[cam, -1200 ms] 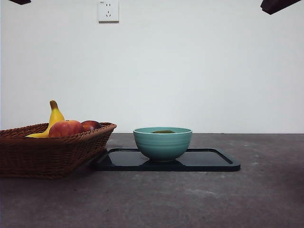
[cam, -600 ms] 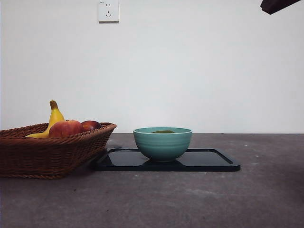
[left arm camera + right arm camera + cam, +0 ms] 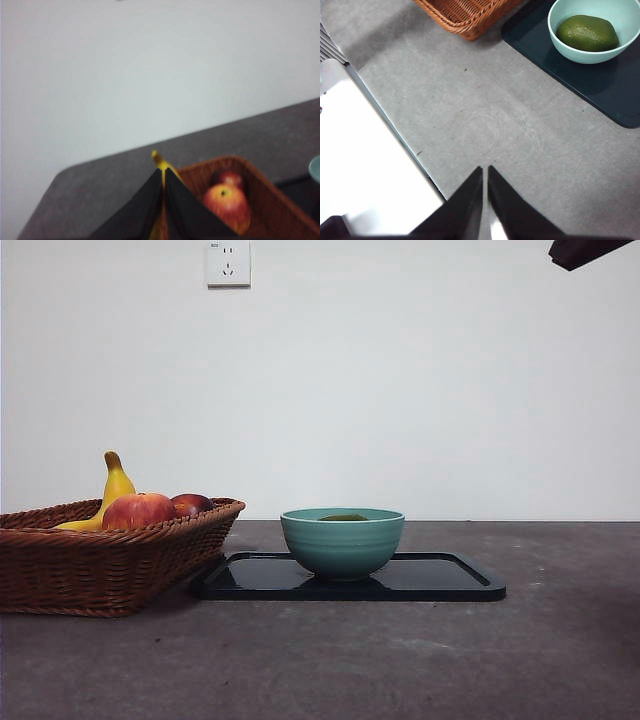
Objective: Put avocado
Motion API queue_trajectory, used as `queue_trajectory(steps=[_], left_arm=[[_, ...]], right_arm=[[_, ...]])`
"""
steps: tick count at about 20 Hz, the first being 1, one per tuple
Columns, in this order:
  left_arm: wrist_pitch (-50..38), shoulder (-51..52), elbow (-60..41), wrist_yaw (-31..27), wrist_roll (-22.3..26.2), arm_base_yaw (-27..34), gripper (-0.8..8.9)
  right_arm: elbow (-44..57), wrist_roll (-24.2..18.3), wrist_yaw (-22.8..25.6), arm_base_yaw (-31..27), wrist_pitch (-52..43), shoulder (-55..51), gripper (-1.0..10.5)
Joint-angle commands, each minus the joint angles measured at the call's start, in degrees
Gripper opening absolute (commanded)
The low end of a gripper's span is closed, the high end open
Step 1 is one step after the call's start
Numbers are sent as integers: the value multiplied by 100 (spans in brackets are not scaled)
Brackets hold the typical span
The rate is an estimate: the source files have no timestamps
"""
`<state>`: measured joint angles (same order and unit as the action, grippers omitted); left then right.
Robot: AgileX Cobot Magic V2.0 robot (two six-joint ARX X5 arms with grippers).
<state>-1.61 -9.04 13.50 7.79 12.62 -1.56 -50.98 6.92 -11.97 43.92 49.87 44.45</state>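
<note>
The avocado (image 3: 587,33) lies in the bowl (image 3: 342,540) on the tray (image 3: 455,580), at three o'clock of the basket (image 3: 100,560), so my right end effector (image 3: 485,172) and left end effector (image 3: 164,175) hang closed, empty.

The front camera sits low, level with the table (image 3: 420,660), facing the wall. The right wrist camera looks steeply down; the left looks across. All share the basket (image 3: 110,565).
</note>
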Motion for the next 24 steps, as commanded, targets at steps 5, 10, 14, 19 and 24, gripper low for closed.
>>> queue_trajectory(steps=[5,10,14,19,24], left_arm=[[402,693,-859,-407,-175,17,8],[704,887,-1180,-444,-181,17,8],[876,887,-1285,-444,-354,72,8],[1235,887,-1285,-442,-785,339,8],[1233,887,-1285,-442,-822,352,8]], right_arm=[[-35,15,2,57,-59,37,8],[-35,15,2,57,-59,37,8],[-35,15,2,57,-59,37,8],[-35,15,2,57,-59,37,8],[-35,15,2,57,-59,37,8]])
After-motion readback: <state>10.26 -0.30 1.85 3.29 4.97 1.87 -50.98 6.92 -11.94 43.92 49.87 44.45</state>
